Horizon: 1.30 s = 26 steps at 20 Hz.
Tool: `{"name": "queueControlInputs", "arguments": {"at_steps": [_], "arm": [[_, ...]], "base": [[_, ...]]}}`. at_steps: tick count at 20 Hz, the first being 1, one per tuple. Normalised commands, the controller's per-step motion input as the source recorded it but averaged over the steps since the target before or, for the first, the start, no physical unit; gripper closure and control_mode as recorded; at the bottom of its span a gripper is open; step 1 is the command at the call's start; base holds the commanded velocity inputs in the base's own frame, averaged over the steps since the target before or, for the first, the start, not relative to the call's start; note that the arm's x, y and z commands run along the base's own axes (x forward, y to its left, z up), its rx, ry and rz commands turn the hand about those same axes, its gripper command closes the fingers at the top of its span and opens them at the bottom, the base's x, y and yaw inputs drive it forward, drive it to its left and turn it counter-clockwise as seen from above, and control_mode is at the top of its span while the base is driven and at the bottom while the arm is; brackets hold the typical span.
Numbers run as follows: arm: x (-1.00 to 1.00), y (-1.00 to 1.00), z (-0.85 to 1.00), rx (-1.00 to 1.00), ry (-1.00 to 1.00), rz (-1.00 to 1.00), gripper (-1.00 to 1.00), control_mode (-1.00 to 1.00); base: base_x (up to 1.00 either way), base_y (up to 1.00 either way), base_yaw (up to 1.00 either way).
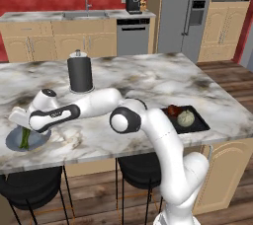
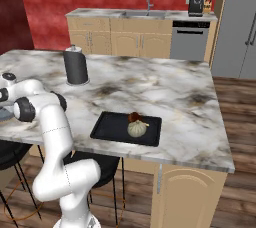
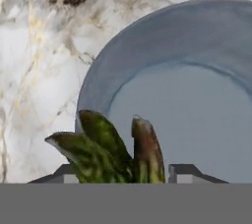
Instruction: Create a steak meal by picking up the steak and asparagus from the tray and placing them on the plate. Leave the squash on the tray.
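My gripper (image 1: pixel 22 128) hovers over the grey-blue plate (image 1: pixel 40 142) at the counter's near left and is shut on the asparagus (image 1: pixel 24 138), whose green stalks hang down onto the plate. In the hand view the asparagus (image 3: pixel 106 149) stands between the fingertips of the gripper (image 3: pixel 125 171), with the plate (image 3: pixel 197 120) spread behind it. To the right lies the black tray (image 1: pixel 198 124), also seen from the other side (image 2: pixel 107 127). On the tray sit the reddish-brown steak (image 1: pixel 173 110) (image 2: pixel 134 117) and the pale squash (image 1: pixel 186 118) (image 2: pixel 137 128), touching each other.
A black cylinder with a silver cap (image 1: pixel 80 73) (image 2: pixel 76 67) stands on the marble island behind my forearm. The plate sits close to the island's front edge (image 1: pixel 59 160). Dark stools (image 1: pixel 29 189) are tucked under the counter.
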Motion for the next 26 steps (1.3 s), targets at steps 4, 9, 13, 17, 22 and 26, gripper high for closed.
{"name": "queueControlInputs", "arguments": {"at_steps": [4,9,13,17,22,26], "arm": [[0.02,0.03,-0.01,0.00,0.00,0.00,-1.00,-1.00],[0.01,-0.01,-0.01,0.00,-0.04,0.00,-1.00,-1.00],[-0.30,-0.50,0.06,0.00,-0.05,0.00,-1.00,-1.00],[-0.50,-0.85,0.04,0.00,-0.01,0.00,-1.00,-1.00],[-0.65,-1.00,0.14,0.00,-0.03,0.00,-1.00,-1.00],[-0.46,-0.98,0.82,0.05,-0.19,0.00,-1.00,-1.00]], "base": [[0.00,0.00,0.00],[0.00,0.00,0.00],[0.00,0.00,0.00],[0.00,0.00,0.00],[0.00,0.00,0.00],[0.00,0.00,0.00]]}}
